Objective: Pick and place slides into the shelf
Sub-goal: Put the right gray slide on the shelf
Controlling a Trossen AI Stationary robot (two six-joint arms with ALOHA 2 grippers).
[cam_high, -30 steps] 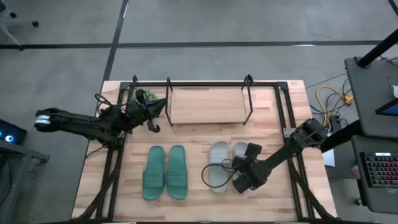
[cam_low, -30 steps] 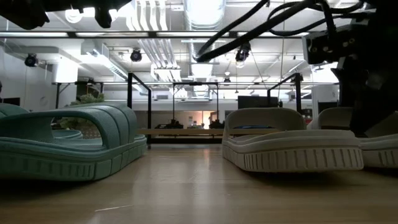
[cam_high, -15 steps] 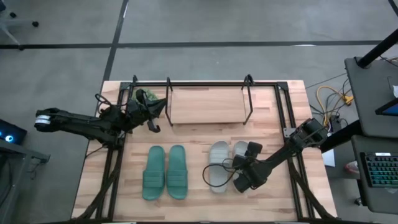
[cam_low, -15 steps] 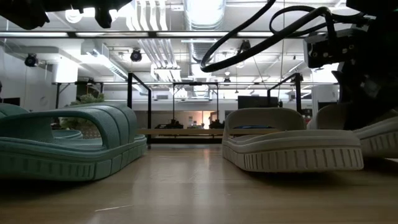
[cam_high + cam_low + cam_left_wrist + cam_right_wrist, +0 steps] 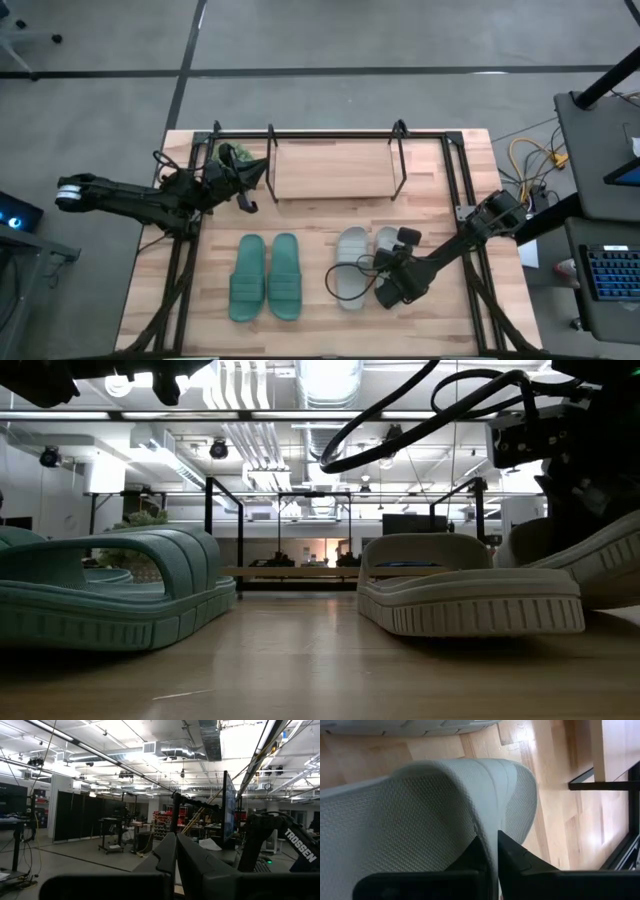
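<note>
Two teal slides lie side by side on the table's near left. The left grey slide lies flat on its sole beside them. The right grey slide is partly under my right gripper, which is shut on it; in the low view this slide is tipped. The black wire shelf with its wooden base stands at the far middle. My left gripper waits shut at the shelf's left end, holding nothing. My right gripper pinches the right grey slide's ribbed strap between its two fingers, at the strap's edge. The fingers come from the table's right side, slanting down toward the left. The slide sits tilted, its right side raised off the table.
A small green potted plant stands at the shelf's left end, close to my left gripper. Black frame rails run along the table's left and right sides. Bare wood lies between the slides and the shelf.
My right gripper has shut on the right grey slide's strap. The slide has tipped: its right side has come up off the table while the rest stays low. The other slides have stayed where they were.
</note>
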